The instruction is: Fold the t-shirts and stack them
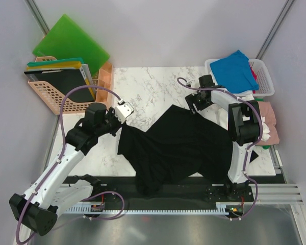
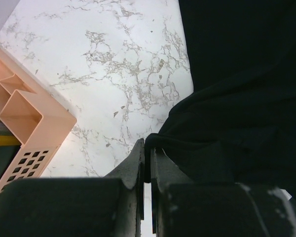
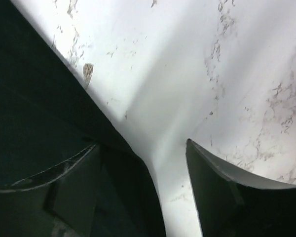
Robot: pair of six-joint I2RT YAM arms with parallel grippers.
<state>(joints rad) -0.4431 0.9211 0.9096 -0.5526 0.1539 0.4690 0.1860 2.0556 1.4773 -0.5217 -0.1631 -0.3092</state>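
Note:
A large black t-shirt (image 1: 178, 143) lies crumpled across the marble table (image 1: 153, 87), its lower part hanging over the near edge. My left gripper (image 1: 123, 122) is shut on the shirt's left edge; in the left wrist view a fold of black cloth (image 2: 237, 74) is pinched at the tips of this gripper (image 2: 148, 148). My right gripper (image 1: 196, 104) is at the shirt's far right corner. It stands open (image 3: 142, 143) just above the table, one finger over the black cloth (image 3: 39, 98) and the other over bare marble. A bright blue t-shirt (image 1: 234, 69) fills the white basket (image 1: 263, 76). Pink shirts (image 1: 269, 120) lie at the right edge.
A peach basket (image 1: 51, 94) holding boards stands at the back left, with a green board (image 1: 71, 43) leaning behind it. Its corner (image 2: 19, 118) shows close to my left gripper. The white basket sits at the back right, just behind my right arm.

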